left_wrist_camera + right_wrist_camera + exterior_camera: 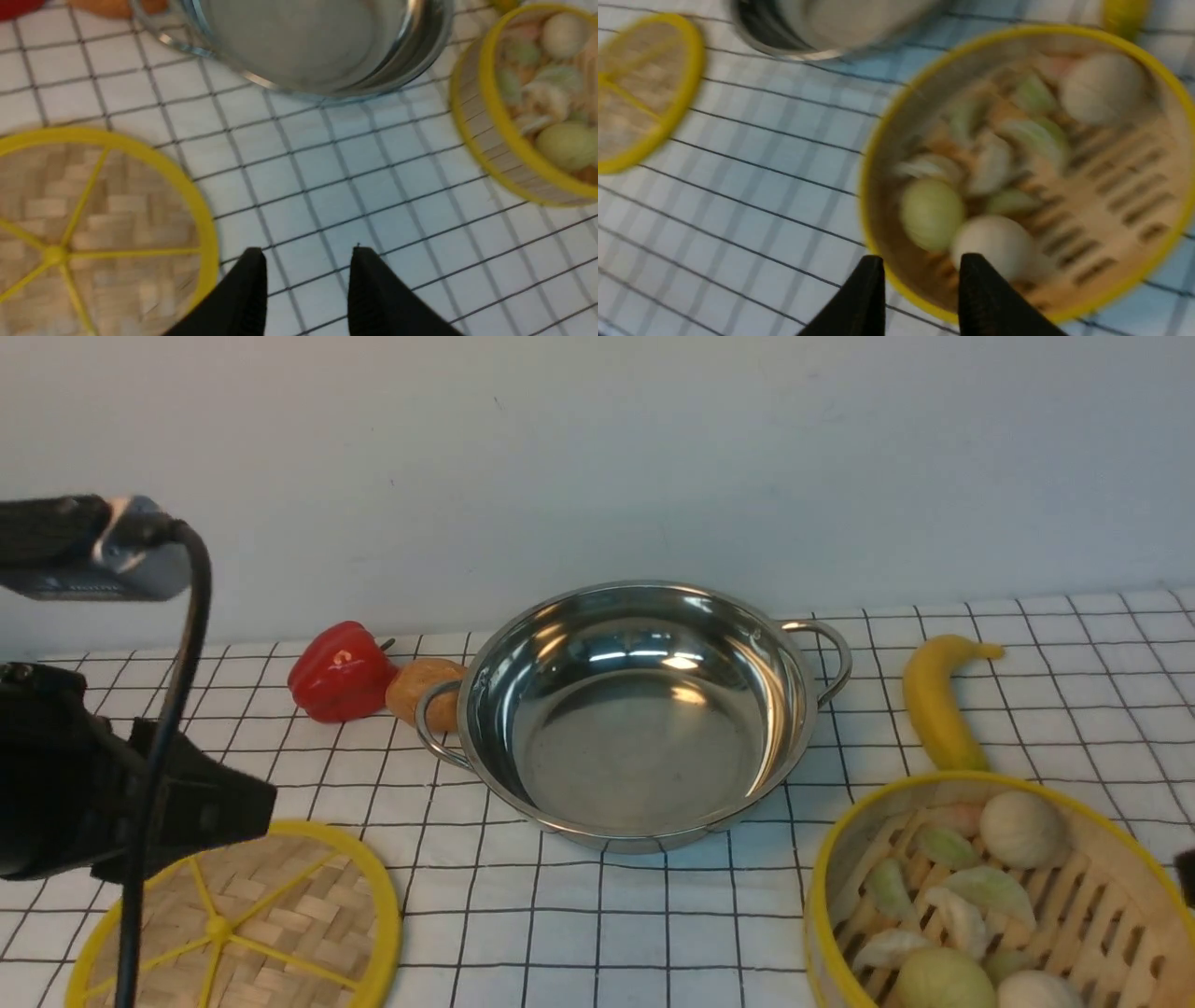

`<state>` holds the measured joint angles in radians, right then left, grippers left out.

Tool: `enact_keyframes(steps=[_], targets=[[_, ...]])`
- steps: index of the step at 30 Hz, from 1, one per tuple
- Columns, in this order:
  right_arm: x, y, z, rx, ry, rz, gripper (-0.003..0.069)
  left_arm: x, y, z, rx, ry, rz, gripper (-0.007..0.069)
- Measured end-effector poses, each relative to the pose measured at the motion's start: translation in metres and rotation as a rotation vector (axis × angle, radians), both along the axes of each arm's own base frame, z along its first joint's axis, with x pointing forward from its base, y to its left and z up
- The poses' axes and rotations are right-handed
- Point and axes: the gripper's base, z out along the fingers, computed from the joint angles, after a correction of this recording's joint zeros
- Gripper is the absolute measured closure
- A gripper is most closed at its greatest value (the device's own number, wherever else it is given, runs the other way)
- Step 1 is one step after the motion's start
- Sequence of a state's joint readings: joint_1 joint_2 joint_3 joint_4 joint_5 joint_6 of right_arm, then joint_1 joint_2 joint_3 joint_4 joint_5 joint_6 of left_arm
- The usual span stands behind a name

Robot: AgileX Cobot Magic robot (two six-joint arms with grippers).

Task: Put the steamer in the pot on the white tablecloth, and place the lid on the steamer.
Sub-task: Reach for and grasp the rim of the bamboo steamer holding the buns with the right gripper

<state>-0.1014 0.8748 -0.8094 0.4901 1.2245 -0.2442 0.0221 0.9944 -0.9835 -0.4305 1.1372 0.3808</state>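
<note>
The steel pot [635, 709] stands empty in the middle of the white checked tablecloth [653, 915]. The steamer [854, 859], with dumplings and buns in it, sits on the cloth at the front right. The lid [243, 924] lies flat at the front left. My left gripper [308, 252] is open and empty over bare cloth, just beside the lid [93, 224]. My right gripper [922, 259] is open, its jaws standing over the near rim of the steamer [1111, 205], one outside and one over a bun. That view is blurred. I cannot tell if it touches the rim.
A red pepper [341, 670] and a brown round item [425, 689] lie behind the pot's left handle. A banana [938, 700] lies behind the steamer. The left arm [93, 784] hangs above the lid. A wall closes the back.
</note>
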Motion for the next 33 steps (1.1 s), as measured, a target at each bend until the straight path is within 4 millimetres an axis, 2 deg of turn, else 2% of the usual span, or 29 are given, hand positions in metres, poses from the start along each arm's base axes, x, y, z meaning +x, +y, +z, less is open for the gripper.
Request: enact_keyframes(steps=[3, 6, 15, 19, 27, 33], targets=[[0.002, -0.015, -0.009, -0.134, 0.078, -0.107, 0.0416, -0.002, 0.013, -0.008, 0.141, 0.075, 0.049, 0.0382], [0.004, -0.018, -0.011, -0.152, 0.104, -0.145, 0.0416, -0.004, 0.02, -0.01, 0.212, 0.109, 0.091, 0.0382], [0.006, 0.021, -0.017, -0.142, 0.137, 0.092, 0.0416, -0.007, 0.03, -0.009, 0.296, 0.111, 0.157, 0.0382], [0.008, 0.029, -0.022, -0.18, 0.165, 0.127, 0.0416, -0.01, 0.036, -0.008, 0.334, 0.107, 0.213, 0.0382], [0.009, 0.027, -0.024, -0.24, 0.168, 0.114, 0.0416, -0.013, 0.07, -0.006, 0.255, 0.123, 0.492, 0.0382], [0.009, 0.025, -0.025, -0.266, 0.163, 0.113, 0.0416, -0.006, 0.087, -0.009, 0.123, 0.113, 0.587, 0.0382]])
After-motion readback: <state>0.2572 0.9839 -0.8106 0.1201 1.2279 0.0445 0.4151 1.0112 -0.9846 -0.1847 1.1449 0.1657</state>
